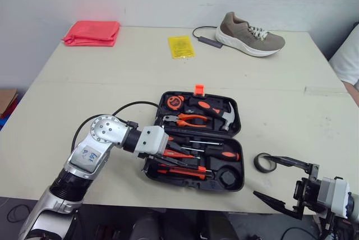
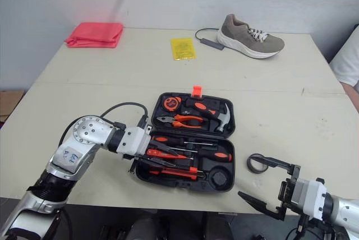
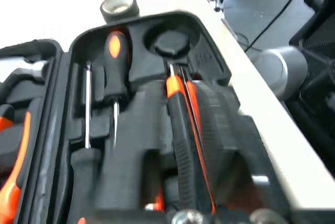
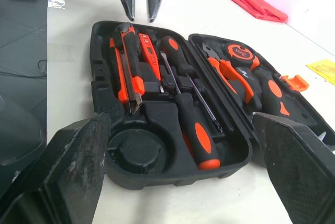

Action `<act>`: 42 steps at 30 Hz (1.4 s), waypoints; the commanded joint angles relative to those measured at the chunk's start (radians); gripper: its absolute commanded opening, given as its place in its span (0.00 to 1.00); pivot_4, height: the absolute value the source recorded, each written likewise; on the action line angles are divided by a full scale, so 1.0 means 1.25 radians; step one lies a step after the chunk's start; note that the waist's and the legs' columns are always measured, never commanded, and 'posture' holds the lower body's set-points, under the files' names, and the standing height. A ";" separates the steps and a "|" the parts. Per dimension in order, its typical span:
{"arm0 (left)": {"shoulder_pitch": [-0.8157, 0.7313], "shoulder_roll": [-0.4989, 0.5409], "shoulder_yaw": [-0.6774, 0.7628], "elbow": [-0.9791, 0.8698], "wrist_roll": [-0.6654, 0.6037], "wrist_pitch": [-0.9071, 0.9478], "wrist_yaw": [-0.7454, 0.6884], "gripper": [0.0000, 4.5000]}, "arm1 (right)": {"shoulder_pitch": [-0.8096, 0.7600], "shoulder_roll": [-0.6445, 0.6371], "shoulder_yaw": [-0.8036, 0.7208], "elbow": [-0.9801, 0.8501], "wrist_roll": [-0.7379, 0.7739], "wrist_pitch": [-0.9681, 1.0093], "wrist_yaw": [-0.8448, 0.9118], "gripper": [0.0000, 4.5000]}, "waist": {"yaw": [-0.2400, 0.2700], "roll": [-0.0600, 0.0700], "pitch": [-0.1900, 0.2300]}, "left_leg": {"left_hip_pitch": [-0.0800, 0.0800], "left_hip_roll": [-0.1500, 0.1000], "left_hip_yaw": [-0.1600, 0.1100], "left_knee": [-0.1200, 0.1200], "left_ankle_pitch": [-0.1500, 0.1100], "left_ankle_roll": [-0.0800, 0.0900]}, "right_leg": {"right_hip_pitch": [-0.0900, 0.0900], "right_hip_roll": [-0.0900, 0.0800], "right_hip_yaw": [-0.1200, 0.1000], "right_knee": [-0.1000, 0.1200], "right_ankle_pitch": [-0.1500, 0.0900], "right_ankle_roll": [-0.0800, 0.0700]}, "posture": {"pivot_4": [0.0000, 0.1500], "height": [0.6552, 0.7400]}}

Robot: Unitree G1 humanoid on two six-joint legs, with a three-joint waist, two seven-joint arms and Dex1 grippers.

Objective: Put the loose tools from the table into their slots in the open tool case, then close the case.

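The black tool case (image 1: 239, 118) lies open near the table's front edge. It holds a hammer (image 1: 216, 110), pliers (image 1: 188, 120), a tape measure (image 1: 175, 102) and orange-handled screwdrivers (image 1: 219, 154). My left gripper (image 1: 174, 153) hangs over the case's front left part. It is open by a narrow gap, astride an orange and black tool (image 3: 180, 130) lying in its slot. A roll of black tape (image 1: 262, 162) lies on the table just right of the case. My right gripper (image 1: 262, 176) stands wide open beside the roll at the front right edge, holding nothing.
At the back of the table are a tan shoe (image 1: 249, 33), a dark cable (image 1: 205, 39), a yellow packet (image 1: 181, 46) and a folded red cloth (image 1: 92, 32). A person's white sleeve (image 1: 349, 55) shows at the right edge.
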 commanded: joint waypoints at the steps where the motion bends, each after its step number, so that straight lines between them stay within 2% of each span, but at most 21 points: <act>1: 0.016 -0.007 -0.021 0.036 0.032 -0.080 -0.014 0.01 | 0.011 0.006 -0.010 -0.001 0.001 -0.013 0.000 1.00 | 0.000 0.000 0.000 | 0.000 0.000 0.000 0.000 0.000 0.000 | 0.000 0.000 0.000 0.000 0.000 0.000 | 1.00 1.00; 9: 0.013 -0.031 -0.029 0.082 0.085 -0.073 0.054 0.01 | 0.024 0.009 -0.018 -0.007 -0.001 -0.015 -0.007 1.00 | 0.000 0.000 0.000 | 0.000 0.000 0.000 0.000 0.000 0.000 | 0.000 -0.001 0.000 0.000 0.000 0.000 | 1.00 1.00; 17: 0.047 -0.012 -0.066 0.074 0.126 -0.096 0.043 0.01 | 0.021 0.009 -0.018 -0.012 -0.004 -0.011 -0.026 1.00 | -0.001 0.000 0.000 | 0.000 0.000 0.000 0.000 0.000 0.000 | 0.000 -0.001 0.000 0.000 0.000 0.000 | 1.00 1.00; 22: 0.054 0.006 -0.112 0.090 0.203 -0.097 0.056 0.01 | 0.020 0.007 -0.016 -0.012 -0.005 -0.010 -0.031 1.00 | 0.000 0.000 -0.002 | 0.001 0.000 0.000 0.000 0.000 0.000 | 0.001 -0.001 0.000 0.000 0.000 0.000 | 1.00 1.00; 25: 0.049 0.004 -0.136 0.109 0.252 -0.048 0.090 0.01 | 0.019 0.006 -0.014 -0.014 -0.005 -0.008 -0.034 1.00 | 0.001 0.002 -0.004 | 0.002 0.000 0.000 -0.001 0.000 0.000 | 0.002 -0.001 0.000 0.000 0.000 0.000 | 1.00 1.00; 28: 0.046 0.006 -0.151 0.122 0.275 -0.040 0.100 0.01 | 0.017 0.006 -0.014 -0.013 -0.006 -0.006 -0.039 1.00 | 0.002 0.003 -0.005 | 0.004 0.000 -0.001 -0.001 -0.001 0.002 | 0.005 -0.002 -0.001 -0.001 0.000 0.000 | 1.00 1.00; 31: 0.051 0.015 -0.155 0.117 0.264 -0.018 0.091 0.01 | 0.017 0.004 -0.020 -0.014 -0.004 -0.003 -0.043 1.00 | 0.001 0.004 -0.007 | 0.013 0.000 -0.001 -0.003 -0.004 0.005 | 0.014 -0.007 -0.002 -0.005 0.000 0.000 | 1.00 1.00; 34: 0.052 -0.011 -0.108 0.120 0.194 -0.091 0.098 0.01 | 0.027 0.006 -0.040 -0.014 -0.001 0.002 -0.058 1.00 | 0.000 0.006 -0.009 | 0.014 0.000 -0.001 -0.004 -0.007 0.007 | 0.016 -0.008 -0.003 -0.006 0.000 0.000 | 1.00 1.00; 37: 0.056 -0.042 -0.026 0.102 0.072 -0.126 0.088 0.01 | 0.053 0.014 -0.086 -0.003 0.009 0.003 -0.077 1.00 | 0.000 0.007 -0.009 | 0.013 0.000 -0.001 -0.004 -0.007 0.007 | 0.015 -0.009 -0.003 -0.006 0.000 0.000 | 1.00 1.00; 40: 0.062 -0.043 0.071 0.059 -0.079 -0.060 0.066 0.01 | 0.087 0.027 -0.148 0.013 0.018 0.000 -0.091 1.00 | 0.000 0.005 -0.007 | 0.010 0.000 -0.001 -0.003 -0.005 0.004 | 0.012 -0.009 -0.004 -0.006 0.000 0.000 | 1.00 1.00; 42: 0.067 -0.015 0.150 0.069 -0.128 -0.032 0.078 0.14 | 0.119 0.042 -0.209 0.033 0.023 0.000 -0.107 1.00 | -0.001 0.004 -0.006 | 0.009 0.000 -0.002 -0.003 -0.005 0.003 | 0.012 -0.009 -0.004 -0.006 0.000 0.000 | 1.00 1.00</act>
